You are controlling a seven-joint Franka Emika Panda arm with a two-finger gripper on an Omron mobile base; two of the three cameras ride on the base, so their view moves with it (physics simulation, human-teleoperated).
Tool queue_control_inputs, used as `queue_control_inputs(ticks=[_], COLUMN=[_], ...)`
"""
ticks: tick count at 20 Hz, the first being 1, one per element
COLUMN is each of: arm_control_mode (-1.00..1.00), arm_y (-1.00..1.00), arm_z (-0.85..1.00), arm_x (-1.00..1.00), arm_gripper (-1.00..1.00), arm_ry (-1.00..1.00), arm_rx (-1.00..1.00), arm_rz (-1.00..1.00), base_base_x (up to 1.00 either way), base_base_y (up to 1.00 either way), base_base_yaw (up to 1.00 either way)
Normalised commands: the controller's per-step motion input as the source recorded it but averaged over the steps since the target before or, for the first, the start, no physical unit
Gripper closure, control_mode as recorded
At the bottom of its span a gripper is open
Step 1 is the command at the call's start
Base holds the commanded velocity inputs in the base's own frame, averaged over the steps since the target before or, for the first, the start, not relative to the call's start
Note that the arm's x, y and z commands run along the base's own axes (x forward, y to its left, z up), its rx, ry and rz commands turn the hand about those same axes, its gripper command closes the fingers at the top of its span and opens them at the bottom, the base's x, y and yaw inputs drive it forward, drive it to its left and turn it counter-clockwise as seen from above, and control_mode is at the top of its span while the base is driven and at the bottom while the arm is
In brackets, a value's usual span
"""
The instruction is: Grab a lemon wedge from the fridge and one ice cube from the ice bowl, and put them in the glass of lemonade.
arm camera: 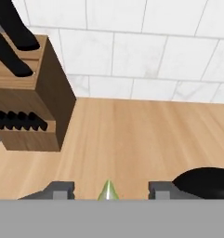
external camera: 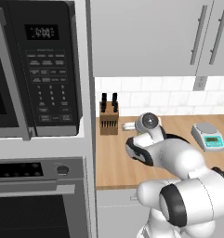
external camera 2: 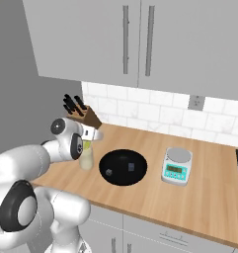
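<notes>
Left base view: we see the white arm reaching over the light wooden surface. The end effector is mostly hidden behind the wrist, just beside the brown wooden knife block with black handles. A grey kitchen scale with a teal display sits well apart to its far side. We cannot tell the jaw spacing here.

Right base view: the end effector hangs directly above the small clear tumbler of pale yellow-green lemonade, near its rim. The wide, low, round black ice bowl lies just beside the glass, on the side away from the arm. The scale stands beyond the bowl.

Hand view: the two dark fingertips stand moderately apart, gripping nothing. Between them we note a small pale yellow-green pointed piece, apart from both tips; we cannot tell whether it is the lemon wedge. The bowl's black rim shows just beside one fingertip; the knife block is near the other.
</notes>
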Motion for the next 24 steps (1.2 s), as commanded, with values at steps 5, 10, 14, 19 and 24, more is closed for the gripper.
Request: queue_control_inputs(ticks=[5, 10, 14, 19, 24], arm_control_mode=[-1.00, -1.00, -1.00, -1.00, -1.00], arm_y=[-0.12, -0.57, -0.88, -0.47, -0.23], arm_z=[0.46, 0.47, 0.18, -0.23, -0.28], arm_x=[0.00, -0.22, -0.48, -0.23, 0.05], arm_gripper=[-1.00, -1.00, -1.00, -1.00, -1.00], arm_ry=[-0.01, 0.12, 0.34, 0.21, 0.26], arm_rx=[0.01, 0.16, 0.29, 0.05, -0.01], arm_rz=[0.00, -0.02, -0.04, -0.08, -0.01], base_base_x=[0.00, 0.00, 0.00, 0.00, 0.00], base_base_y=[0.00, 0.00, 0.00, 0.00, 0.00], base_base_yaw=[0.00, 0.00, 0.00, 0.00, 0.00])
